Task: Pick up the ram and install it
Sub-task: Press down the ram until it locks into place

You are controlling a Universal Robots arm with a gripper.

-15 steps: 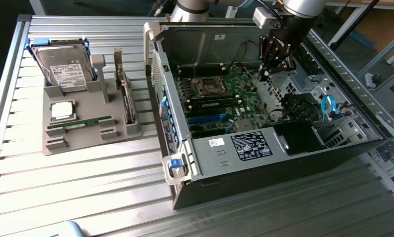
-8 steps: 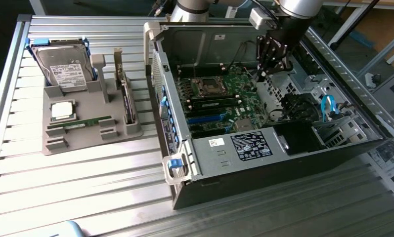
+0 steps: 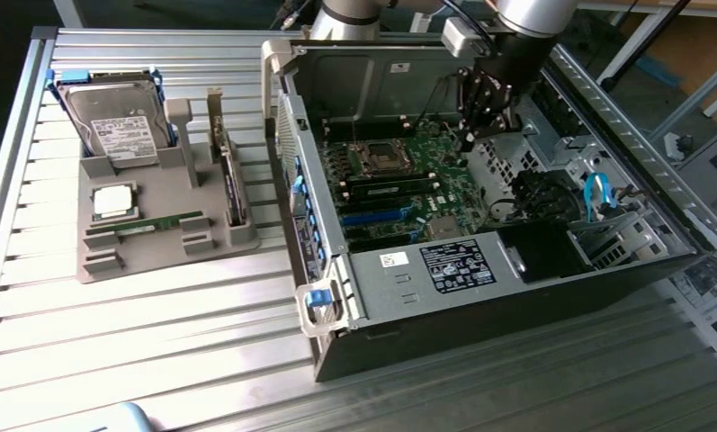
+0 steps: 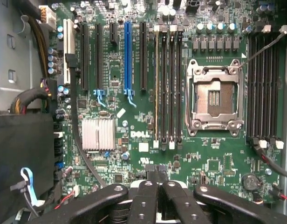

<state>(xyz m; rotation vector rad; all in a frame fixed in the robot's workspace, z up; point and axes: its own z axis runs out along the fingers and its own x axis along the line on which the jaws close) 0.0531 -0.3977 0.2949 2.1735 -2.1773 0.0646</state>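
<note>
Risk here lies mostly in what the gripper (image 3: 470,135) might strike: it hangs inside the open computer case (image 3: 371,297), above the green motherboard (image 4: 148,93), with its jaws clenched and nothing visible between them. In my judgement, any descent from this spot could press the closed tips into the small capacitors and thin cables scattered across the board, or into the open processor socket (image 4: 214,95), whose contacts look exposed and delicate. A red wire and a black cable run close to the memory slots (image 4: 167,84), so a sideways sweep could snag them.

One slot in that bank seems to carry a stick already, seen edge-on, though I cannot tell for certain whether it is fully seated; a half-seated stick would fail to latch.

The ram (image 3: 156,223) still waiting stands on its long edge in the grey holder (image 3: 166,243) on the slatted surface (image 3: 154,342), well apart from the case, towards the exterior view's left. Just beside it sit a square silver chip (image 3: 113,202) and, farther back, a hard drive (image 3: 120,130) propped in its blue frame.

Writing: "DELL" in white on the board near the heat sink (image 4: 98,134). Stickers on the case and the drive carry print too fine to read.
</note>
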